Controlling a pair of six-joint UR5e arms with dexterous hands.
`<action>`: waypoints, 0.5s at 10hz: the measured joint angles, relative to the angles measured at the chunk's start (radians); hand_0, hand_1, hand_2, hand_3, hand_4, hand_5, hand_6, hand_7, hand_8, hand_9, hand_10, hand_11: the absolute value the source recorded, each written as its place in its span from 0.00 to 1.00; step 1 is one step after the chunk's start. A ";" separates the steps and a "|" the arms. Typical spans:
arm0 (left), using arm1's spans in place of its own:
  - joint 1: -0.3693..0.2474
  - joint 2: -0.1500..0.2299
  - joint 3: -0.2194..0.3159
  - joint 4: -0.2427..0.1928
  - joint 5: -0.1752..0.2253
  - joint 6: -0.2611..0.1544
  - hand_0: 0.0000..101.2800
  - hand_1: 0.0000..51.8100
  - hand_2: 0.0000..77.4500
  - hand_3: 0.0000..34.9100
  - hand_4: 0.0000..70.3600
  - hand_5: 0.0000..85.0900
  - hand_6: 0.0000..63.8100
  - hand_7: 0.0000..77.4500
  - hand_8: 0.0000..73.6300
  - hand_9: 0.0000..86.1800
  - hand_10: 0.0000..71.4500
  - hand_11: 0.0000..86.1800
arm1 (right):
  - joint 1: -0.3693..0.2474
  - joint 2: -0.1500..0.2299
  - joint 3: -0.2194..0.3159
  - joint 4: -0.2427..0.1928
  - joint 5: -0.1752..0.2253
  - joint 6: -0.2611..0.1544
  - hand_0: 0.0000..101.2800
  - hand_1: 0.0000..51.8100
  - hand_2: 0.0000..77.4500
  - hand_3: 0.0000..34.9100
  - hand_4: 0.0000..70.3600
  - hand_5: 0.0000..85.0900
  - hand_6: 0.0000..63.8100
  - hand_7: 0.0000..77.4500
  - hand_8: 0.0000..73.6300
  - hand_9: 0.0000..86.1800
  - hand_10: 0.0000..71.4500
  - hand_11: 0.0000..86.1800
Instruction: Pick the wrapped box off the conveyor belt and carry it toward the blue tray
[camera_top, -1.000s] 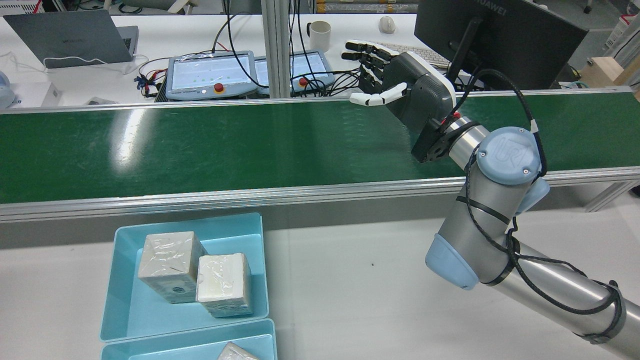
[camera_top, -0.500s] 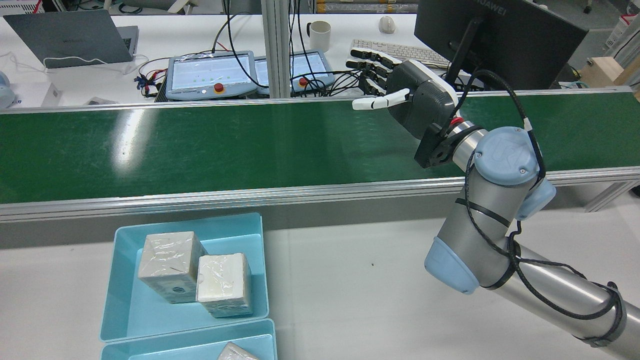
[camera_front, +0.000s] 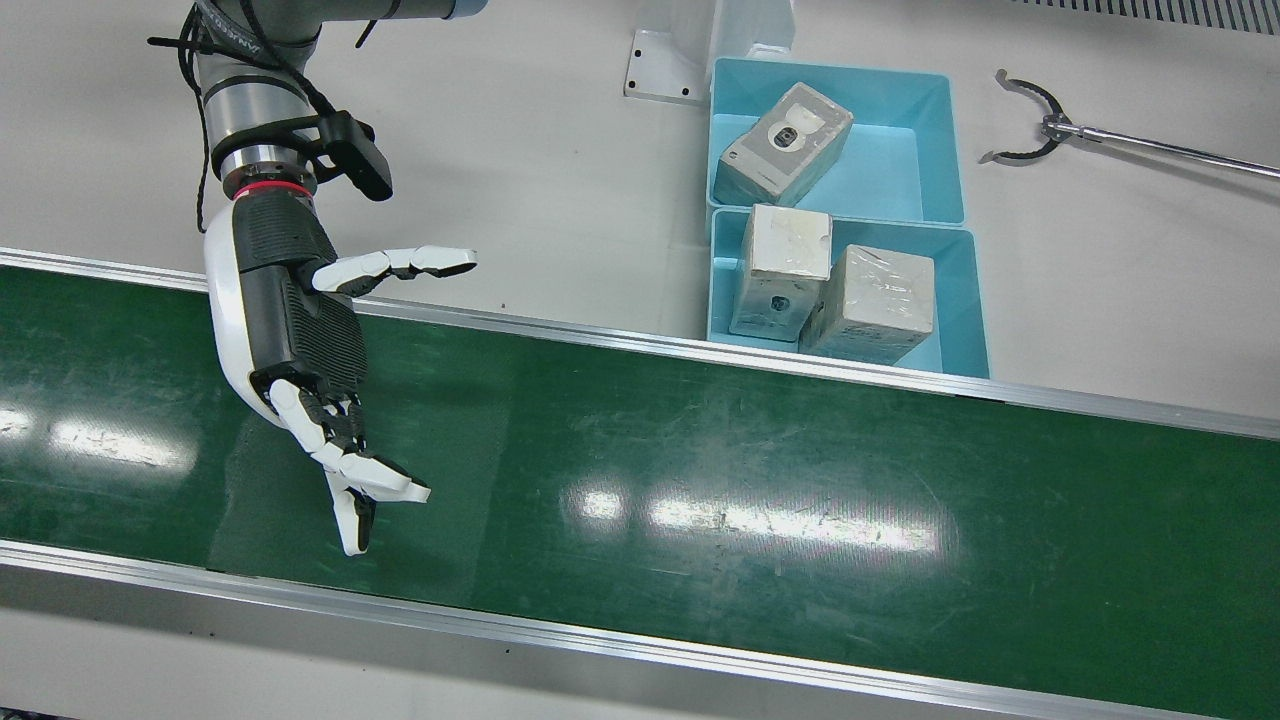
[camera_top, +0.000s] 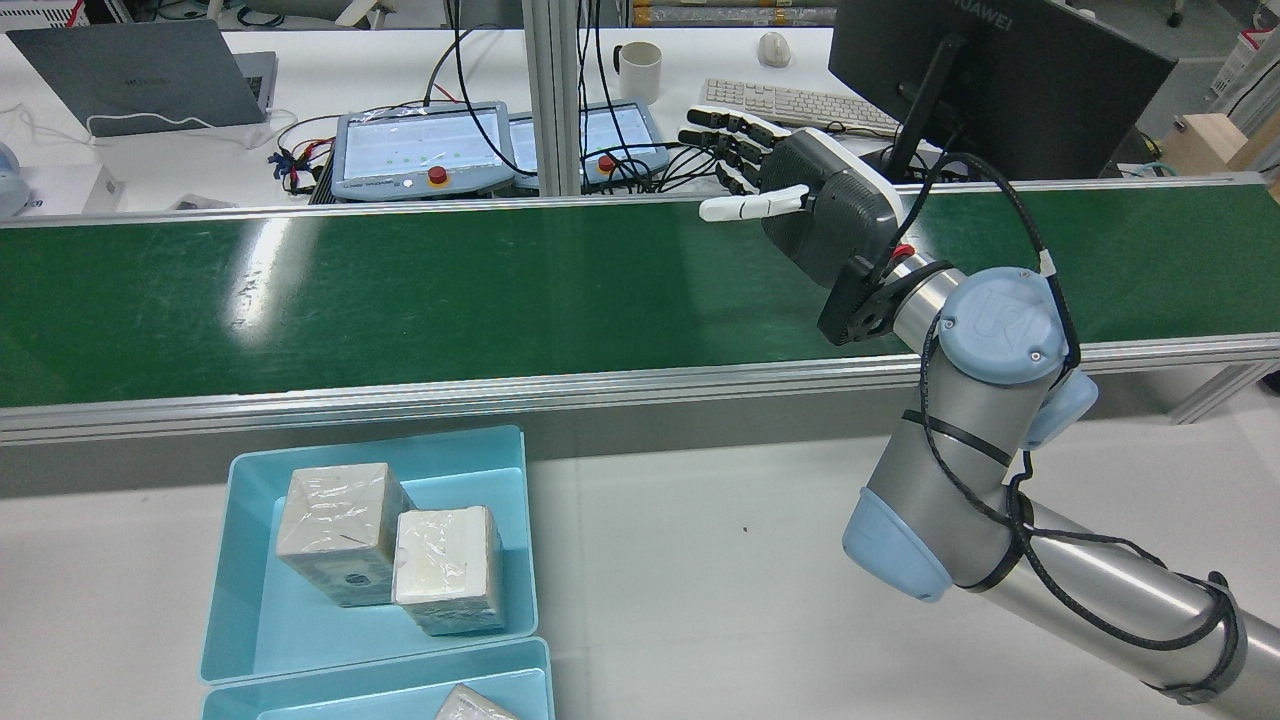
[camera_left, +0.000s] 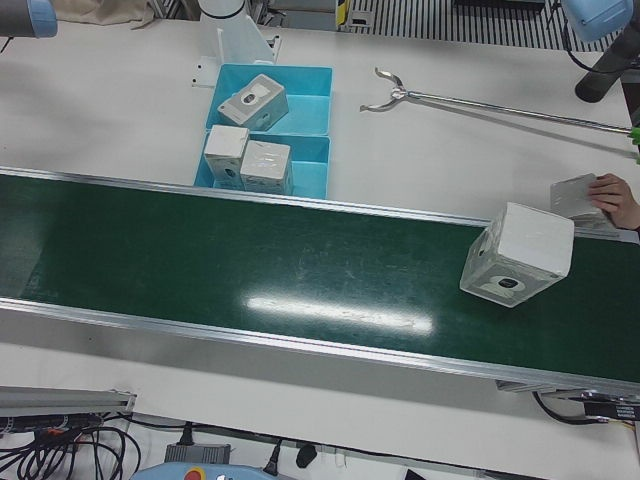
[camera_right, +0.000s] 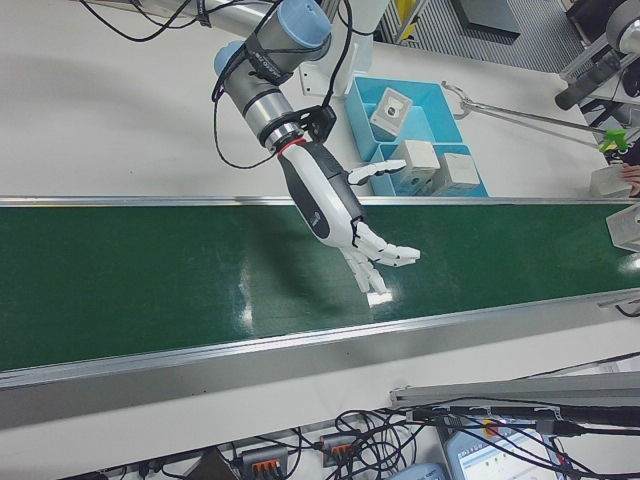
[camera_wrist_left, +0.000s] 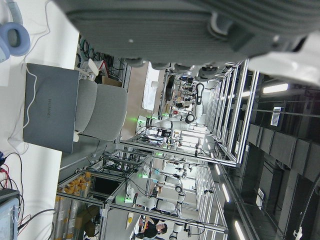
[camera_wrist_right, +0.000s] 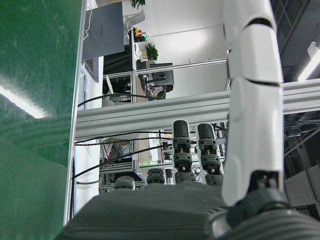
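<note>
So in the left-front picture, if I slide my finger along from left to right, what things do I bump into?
The blue trays with three wrapped boxes inside, then the long metal grabber stick, then the wrapped box on the green conveyor belt, then a person's hand at the right edge.

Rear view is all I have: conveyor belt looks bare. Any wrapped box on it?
Observer: Yes. The left-front view shows one wrapped box on the conveyor belt, toward the robot's left, beyond your frame.
Operator: Anyone near it?
Observer: A person's hand rests on another wrapped package beside the belt's end.
Operator: The second blue tray, cut off at my bottom edge?
Observer: The front view shows that the second blue tray holds a single box.
</note>
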 joint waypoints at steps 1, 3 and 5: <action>0.000 0.000 0.000 0.000 0.000 0.000 0.00 0.00 0.01 0.00 0.00 0.01 0.00 0.01 0.01 0.00 0.01 0.00 | -0.002 0.000 0.000 0.003 0.000 0.001 0.49 0.31 0.14 0.19 0.22 0.22 0.12 0.30 0.01 0.06 0.01 0.02; 0.000 0.000 0.000 0.000 0.000 0.000 0.00 0.00 0.01 0.00 0.00 0.01 0.00 0.01 0.01 0.00 0.01 0.00 | -0.004 0.000 0.000 0.006 0.000 0.003 0.48 0.25 0.08 0.20 0.22 0.21 0.12 0.30 0.01 0.06 0.01 0.02; 0.000 0.000 0.000 0.000 0.000 0.000 0.00 0.00 0.01 0.00 0.00 0.01 0.00 0.01 0.01 0.00 0.01 0.00 | -0.005 0.000 -0.001 0.008 0.000 0.004 0.48 0.25 0.09 0.20 0.21 0.21 0.12 0.30 0.01 0.06 0.01 0.02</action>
